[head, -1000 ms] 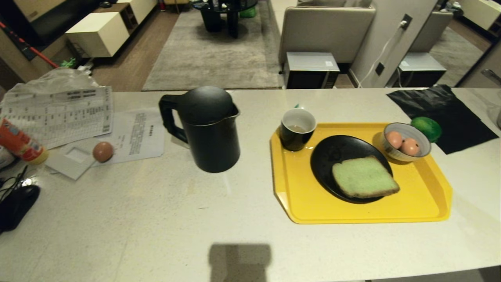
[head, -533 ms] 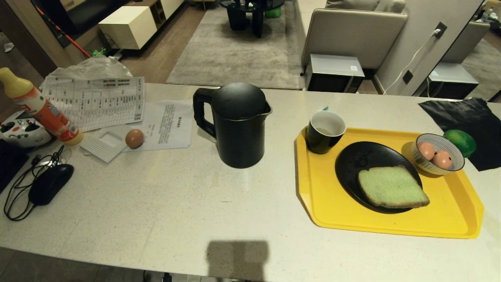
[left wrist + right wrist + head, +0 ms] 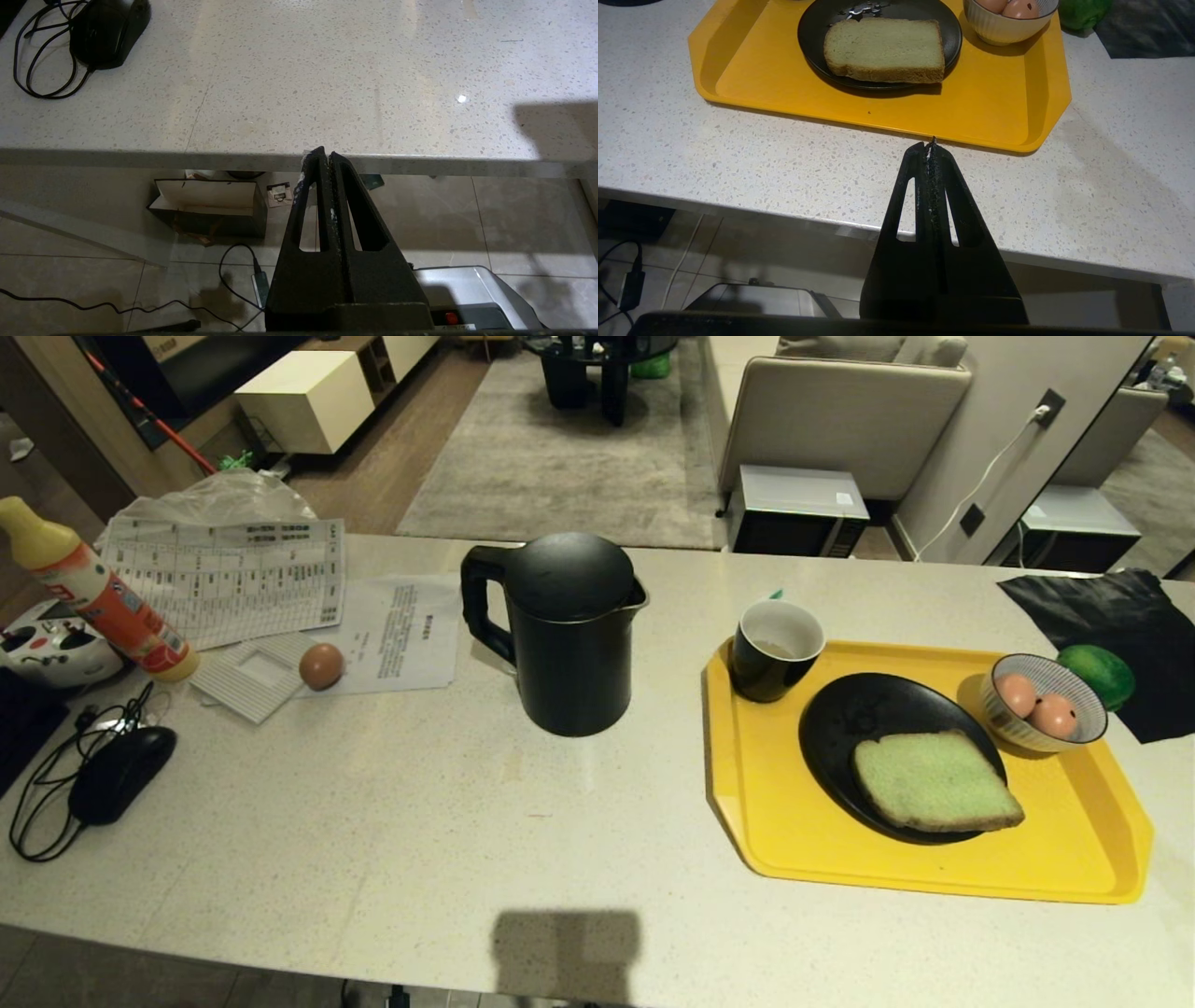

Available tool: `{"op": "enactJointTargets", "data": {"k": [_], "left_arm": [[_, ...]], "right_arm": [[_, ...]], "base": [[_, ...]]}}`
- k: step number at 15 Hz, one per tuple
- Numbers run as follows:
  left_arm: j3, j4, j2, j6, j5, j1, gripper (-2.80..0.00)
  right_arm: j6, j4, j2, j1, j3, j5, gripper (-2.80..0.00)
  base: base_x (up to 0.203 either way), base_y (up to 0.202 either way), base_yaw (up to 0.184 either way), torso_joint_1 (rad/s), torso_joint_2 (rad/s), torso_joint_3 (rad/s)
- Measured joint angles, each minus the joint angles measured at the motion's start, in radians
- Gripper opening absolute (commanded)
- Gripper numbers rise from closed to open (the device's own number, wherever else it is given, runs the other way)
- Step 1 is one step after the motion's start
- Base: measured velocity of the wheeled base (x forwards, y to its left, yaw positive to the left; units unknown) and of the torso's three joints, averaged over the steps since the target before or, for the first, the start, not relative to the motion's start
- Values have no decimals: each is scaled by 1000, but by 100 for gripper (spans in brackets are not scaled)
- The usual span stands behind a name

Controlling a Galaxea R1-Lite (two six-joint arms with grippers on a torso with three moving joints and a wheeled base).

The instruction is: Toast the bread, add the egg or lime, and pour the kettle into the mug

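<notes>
**Both grippers closed and empty at the counter's near edge**

At the far left of the counter (image 3: 420, 821) stands a bottle (image 3: 89, 588) with an orange label, and nearer the edge lies a black mouse (image 3: 121, 773) with its coiled cable. Printed papers (image 3: 229, 579) are spread behind them, and a loose brown egg (image 3: 321, 665) rests on those sheets.

The left gripper (image 3: 325, 158) hangs off the counter's near edge, above the floor, its fingers pressed together with nothing between them. Only the mouse and bare stone lie ahead of it.

Near the middle stands the kettle (image 3: 569, 635), upright, lid on, handle pointing left. It is well apart from the tray (image 3: 803, 840) to its right.

On the yellow tray, the mug (image 3: 775, 649) sits in the far left corner. A black plate (image 3: 859, 719) lies beside it, and the bread (image 3: 934, 782) lies flat on the plate's near side. A striped bowl (image 3: 1046, 733) in the far right corner holds two brown eggs (image 3: 1034, 705). The lime (image 3: 1100, 674) sits off the tray, just beside the bowl, on a black sheet (image 3: 1111, 607).

The right gripper (image 3: 931, 145) hovers over the counter just short of the tray's near rim, fingers shut together and empty, pointing toward the bread.
</notes>
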Motion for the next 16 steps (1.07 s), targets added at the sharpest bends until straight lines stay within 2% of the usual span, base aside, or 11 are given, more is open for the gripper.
{"op": "enactJointTargets", "data": {"k": [16], "left_arm": [[0,0,0,0,0,0,-280]], "right_arm": [[2,0,0,0,0,-2,-280]], "base": [[0,0,0,0,0,0]]}}
